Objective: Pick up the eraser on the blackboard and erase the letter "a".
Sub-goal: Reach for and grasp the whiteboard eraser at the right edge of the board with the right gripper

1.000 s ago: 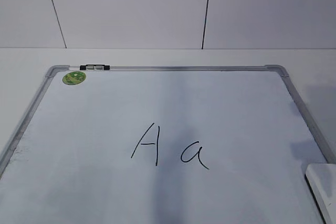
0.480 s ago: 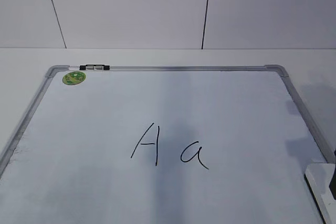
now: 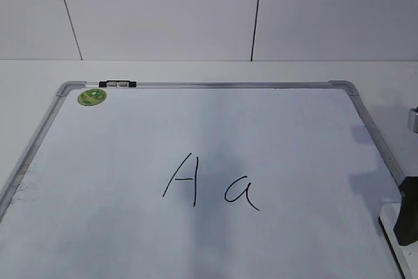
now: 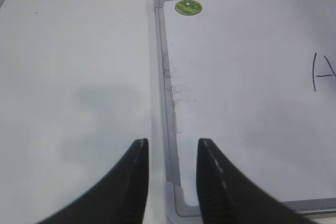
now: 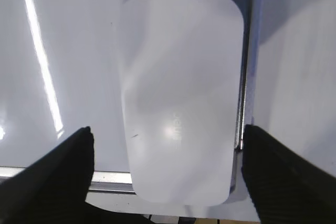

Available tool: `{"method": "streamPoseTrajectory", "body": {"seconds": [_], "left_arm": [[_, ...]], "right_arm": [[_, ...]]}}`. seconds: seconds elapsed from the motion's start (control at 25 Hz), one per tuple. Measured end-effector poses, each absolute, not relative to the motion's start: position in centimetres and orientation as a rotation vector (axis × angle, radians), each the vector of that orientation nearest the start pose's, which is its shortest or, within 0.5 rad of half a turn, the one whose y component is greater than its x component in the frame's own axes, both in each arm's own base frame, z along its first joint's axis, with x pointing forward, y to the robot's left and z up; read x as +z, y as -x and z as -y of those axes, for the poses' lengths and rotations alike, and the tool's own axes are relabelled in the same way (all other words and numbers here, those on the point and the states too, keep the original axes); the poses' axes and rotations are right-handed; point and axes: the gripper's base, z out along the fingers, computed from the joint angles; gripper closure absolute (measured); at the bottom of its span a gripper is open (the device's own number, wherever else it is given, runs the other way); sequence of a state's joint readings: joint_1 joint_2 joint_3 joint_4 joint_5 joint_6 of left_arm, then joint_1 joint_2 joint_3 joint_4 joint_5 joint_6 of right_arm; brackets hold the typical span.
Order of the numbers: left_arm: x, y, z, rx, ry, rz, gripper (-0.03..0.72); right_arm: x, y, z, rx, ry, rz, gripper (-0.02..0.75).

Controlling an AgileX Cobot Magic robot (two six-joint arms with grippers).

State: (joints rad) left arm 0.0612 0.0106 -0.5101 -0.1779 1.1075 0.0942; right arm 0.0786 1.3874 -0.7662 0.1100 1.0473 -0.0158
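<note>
Eraser [image 5: 181, 98] lies flat in the whiteboard's [image 3: 196, 129] near right corner, between the right hand's [image 5: 168, 169] wide-spread fingers. Left hand [image 4: 172, 174] hangs narrowly open above the board's left frame. White table [image 4: 79, 77], pale panelled wall [image 3: 163, 11].

Tool [image 5: 167, 156] fingers straddle eraser [image 5: 181, 93] on whiteboard [image 5: 58, 51].

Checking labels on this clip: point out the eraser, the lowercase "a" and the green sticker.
eraser [image 5: 181, 98]: right wrist view, middle of its white top face.
lowercase "a" [image 3: 236, 191]: exterior view, on its round bowl.
green sticker [image 4: 188, 7]: left wrist view, centre of the disc.
</note>
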Motion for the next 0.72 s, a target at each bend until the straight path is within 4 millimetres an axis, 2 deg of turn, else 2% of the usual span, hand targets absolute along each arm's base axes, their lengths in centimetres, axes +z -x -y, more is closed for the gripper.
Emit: {"method": "streamPoseTrajectory", "body": {"seconds": [0.36,0.72], "left_arm": [[27.7,0.6,1.5,-0.120,-0.047,-2.080,0.453],[27.7,0.6,1.5,-0.121,-0.048,-2.080,0.453]], "right_arm": [[19.7,-21.8,-2.6,0.146,0.060,-3.182,0.064],[19.7,-22.0,-2.5,0.128,0.075,-3.162,0.066]]}}
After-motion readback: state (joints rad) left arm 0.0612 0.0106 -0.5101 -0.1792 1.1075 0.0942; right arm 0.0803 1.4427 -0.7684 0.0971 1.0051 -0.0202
